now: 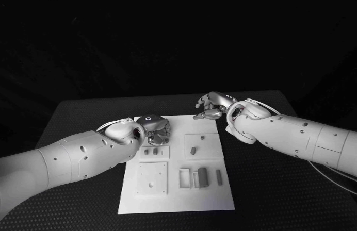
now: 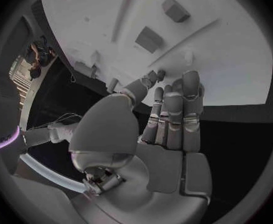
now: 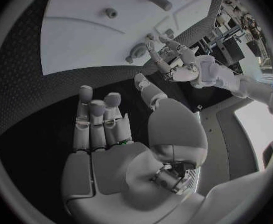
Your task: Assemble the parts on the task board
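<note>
Grey parts [image 1: 198,176] were seen lying loose on the white task board [image 1: 175,202] at mid-table, so assembly was judged barely begun. The left hand [image 1: 154,133] was held over the board's far end and the right hand [image 1: 211,107] beyond its far corner, fingers apart, nothing gripped.

Parts [image 1: 199,176] lie on the task board [image 1: 175,202].

Two hands over the task board [image 1: 175,200]

Left hand [image 1: 157,133] hovers at the board's far-left corner; right hand [image 1: 211,107] sits past its far edge above the black worktop [image 1: 282,200]; grey parts [image 1: 199,177] lie scattered.
</note>
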